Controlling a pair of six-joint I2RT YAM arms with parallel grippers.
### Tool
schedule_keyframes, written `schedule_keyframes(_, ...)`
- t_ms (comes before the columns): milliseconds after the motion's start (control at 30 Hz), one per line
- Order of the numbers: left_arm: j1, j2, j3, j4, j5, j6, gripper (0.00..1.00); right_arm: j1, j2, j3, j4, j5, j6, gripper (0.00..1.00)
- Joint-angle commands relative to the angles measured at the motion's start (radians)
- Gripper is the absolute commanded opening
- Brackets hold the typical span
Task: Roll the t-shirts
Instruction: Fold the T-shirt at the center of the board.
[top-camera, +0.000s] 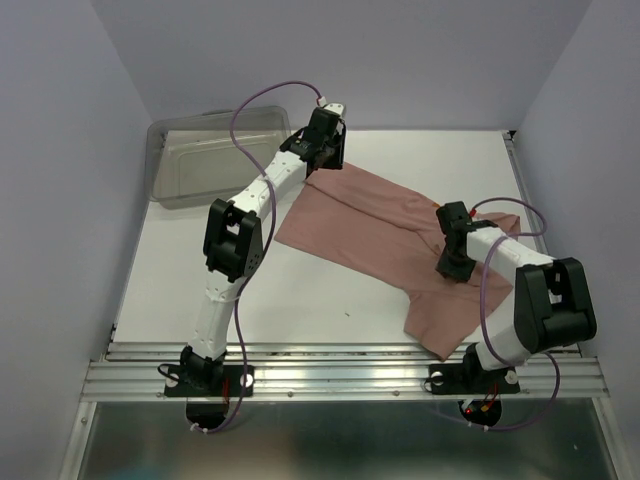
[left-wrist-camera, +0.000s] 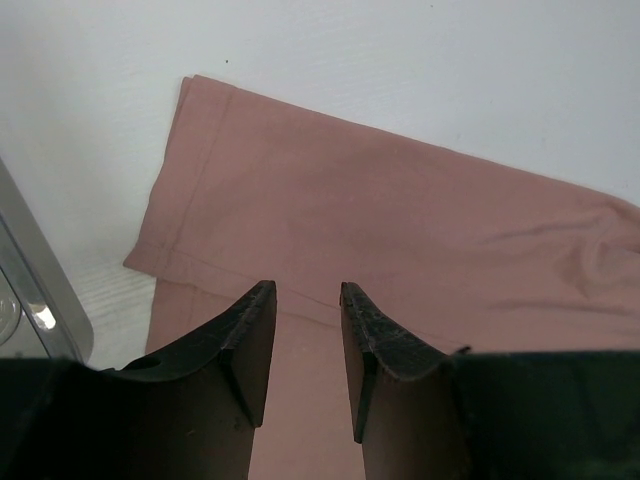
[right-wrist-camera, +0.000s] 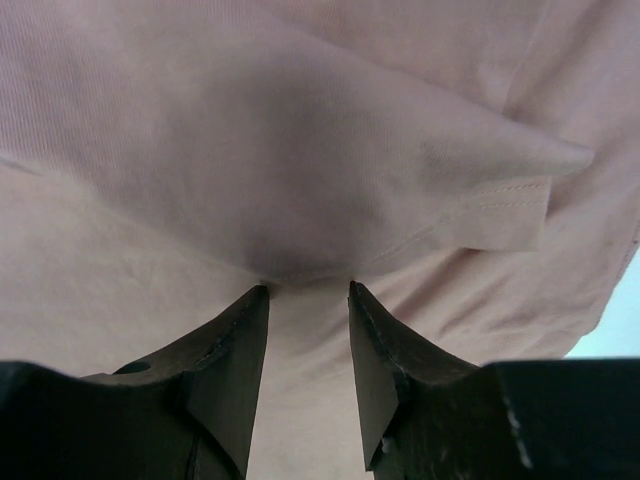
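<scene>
White table (top-camera: 330, 300), t-shirt (top-camera: 370, 220) partly under right arm (top-camera: 490, 245); bin (top-camera: 200, 165) partly behind left arm (top-camera: 260, 195)

Inventory by kind, counted across all three views.
One dusty-pink t-shirt (top-camera: 380, 225); one clear grey bin (top-camera: 200, 165); one bench (top-camera: 180, 290); two arms, left arm (top-camera: 235, 240) and right arm (top-camera: 540, 300); two end effectors, left end effector (left-wrist-camera: 305, 288) and right end effector (right-wrist-camera: 308, 290), two fingers (left-wrist-camera: 250, 340) each, four fingers total; two purple cables (top-camera: 233, 125), one per arm.
</scene>
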Motion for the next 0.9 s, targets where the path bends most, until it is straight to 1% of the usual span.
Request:
schedule_keyframes(0,-0.008,-0.063,-0.008,0.012,-0.019,-0.004,0.43,0.006,0.016,0.036,0.04,0.089,-0.012,0.42)
schedule_keyframes(100,-0.008,-0.058,-0.004,0.01,-0.02,-0.004,0.43,0.006,0.03,0.033,0.055,0.095,-0.016,0.4)
schedule_keyframes(200,-0.008,-0.055,-0.001,0.01,-0.02,-0.001,0.43,0.006,0.036,0.035,0.061,0.091,-0.011,0.34)
schedule_keyframes(267,-0.008,-0.054,0.002,0.008,-0.019,-0.003,0.43,0.006,0.03,0.033,0.066,0.092,-0.011,0.27)
schedule_keyframes(300,-0.009,-0.054,0.004,0.008,-0.019,-0.004,0.43,0.006,0.027,0.036,0.067,0.091,-0.012,0.21)
schedule_keyframes(400,-0.012,-0.054,0.004,0.008,-0.02,-0.003,0.43,0.006,0.002,0.043,0.053,0.086,-0.019,0.1)
schedule_keyframes(433,-0.012,-0.054,0.004,0.007,-0.02,-0.001,0.43,0.006,-0.007,0.049,0.038,0.083,-0.023,0.02)
schedule_keyframes(467,-0.012,-0.054,0.004,0.007,-0.022,0.0,0.43,0.006,-0.028,0.052,0.027,0.08,-0.028,0.01)
schedule_keyframes(700,-0.014,-0.051,0.002,0.005,-0.03,0.002,0.43,0.006,-0.139,0.095,-0.078,0.037,-0.077,0.01)
schedule_keyframes(767,-0.014,-0.049,0.005,0.002,-0.031,0.003,0.43,0.006,-0.15,0.115,-0.095,-0.024,-0.106,0.01)
schedule_keyframes(867,-0.014,-0.046,0.012,-0.001,-0.031,0.003,0.43,0.006,-0.139,0.139,-0.141,-0.038,-0.106,0.01)
